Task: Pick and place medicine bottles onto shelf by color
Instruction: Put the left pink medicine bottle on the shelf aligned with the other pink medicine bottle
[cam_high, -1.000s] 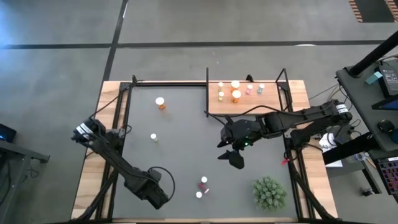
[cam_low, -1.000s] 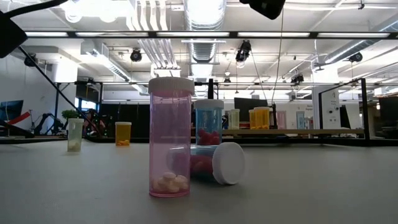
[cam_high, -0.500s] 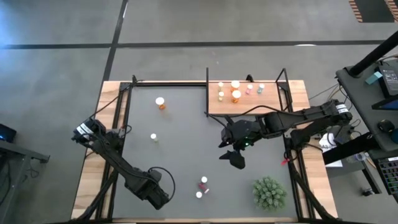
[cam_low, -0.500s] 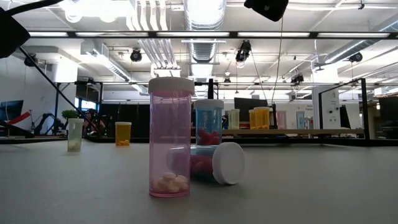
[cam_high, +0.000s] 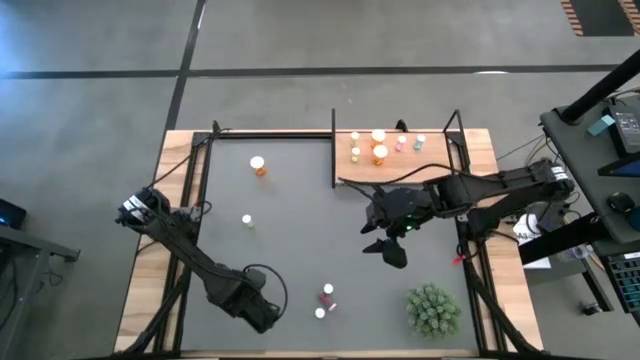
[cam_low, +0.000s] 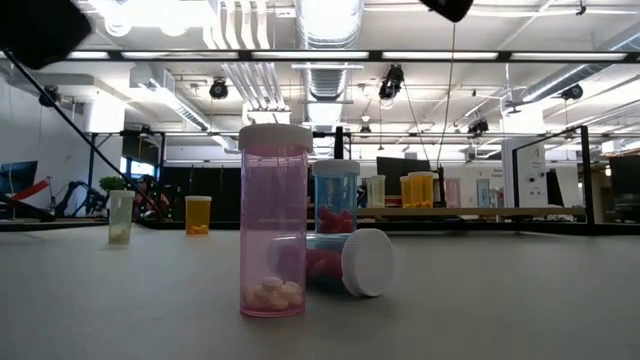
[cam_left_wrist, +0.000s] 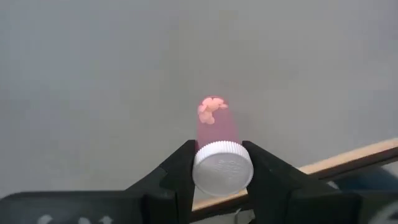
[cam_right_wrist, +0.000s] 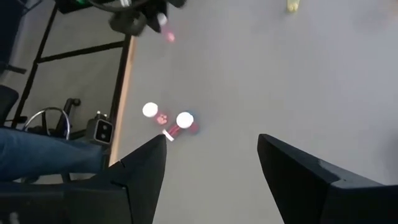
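My left gripper (cam_high: 262, 312) stands over the mat's near left part, shut on a pink medicine bottle (cam_left_wrist: 214, 124) with a white cap; from above the gripper hides the bottle. My right gripper (cam_high: 388, 250) hangs open above the mat's middle right, holding nothing. One more pink bottle and two blue ones stand or lie near the front edge; in the low view the pink one and a blue one are upright (cam_low: 273, 235) and the other blue one lies on its side (cam_low: 345, 262). An orange bottle (cam_high: 259, 165) and a pale one (cam_high: 247, 220) stand on the mat. The shelf (cam_high: 395, 165) at the far right carries several bottles. My left gripper pinches the bottle's white cap (cam_left_wrist: 222, 173) between its two fingers (cam_left_wrist: 185, 158), one on each side of the cap's rim. The fingers come from above, pointing steeply down. The bottle hangs upright below them, pills at its lower end (cam_left_wrist: 211, 111); whether its base is clear of the mat I cannot tell.
A green spiky plant (cam_high: 433, 310) stands at the mat's near right corner. Black frame posts (cam_high: 333, 145) edge the shelf and the table's sides. The wooden table edge (cam_left_wrist: 348, 158) runs close beside my left gripper.
My left gripper has shifted a little toward the table's right edge, nearer the bottles at the front. My right gripper has drifted a little toward the right edge. The bottles on the mat have kept their places.
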